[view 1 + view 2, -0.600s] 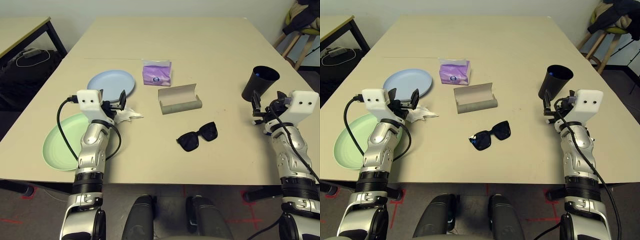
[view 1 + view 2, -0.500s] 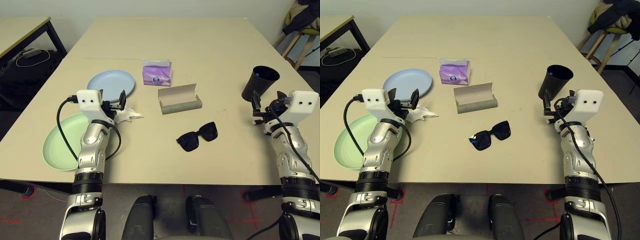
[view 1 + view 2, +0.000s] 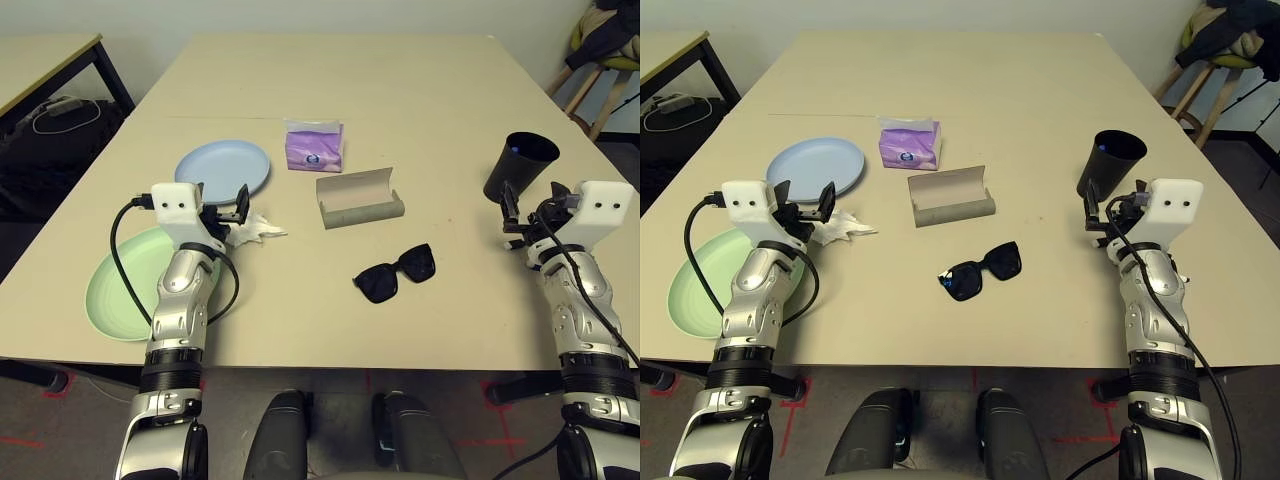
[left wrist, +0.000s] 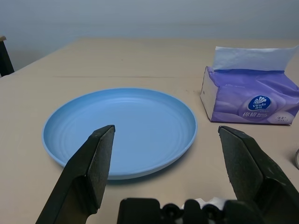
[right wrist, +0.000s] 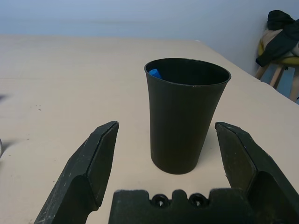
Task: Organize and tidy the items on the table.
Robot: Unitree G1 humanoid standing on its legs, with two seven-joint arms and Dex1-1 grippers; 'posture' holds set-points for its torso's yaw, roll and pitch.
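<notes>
Table (image 3: 420, 90): everything sits on its near half. Largest first.

Pale green plate (image 3: 125, 285), near left edge, partly under my left arm. Pale blue plate (image 3: 222, 168) just beyond it. Both look rigid, light and slick, so I'd take each by the rim; round, no long axis.

Grey glasses case (image 3: 360, 198), centre, lid up, opening facing me. Stiff shell; long axis runs left-right, slightly skewed. Grab across the short width.

Purple tissue pack (image 3: 314, 147), beyond the case, near the blue plate. Soft and light, will squash; pinch across the narrow sides. A sheet sticks up from the top.

Black cup (image 3: 520, 166), right side, upright, mouth up, something blue inside. Light, probably tippy; grip the wall at mid-height.

Black sunglasses (image 3: 395, 273), nearer me than the case. Fragile, lenses scratch; take the bridge. Long axis diagonal, right end farther away.

Crumpled white tissue (image 3: 255, 229): limp, weightless, pinch anywhere.

Left gripper (image 4: 170, 156) spread wide, holding nothing, aimed at the blue plate. Right gripper (image 5: 168, 156) spread wide, holding nothing, cup framed between its fingers, no contact.
</notes>
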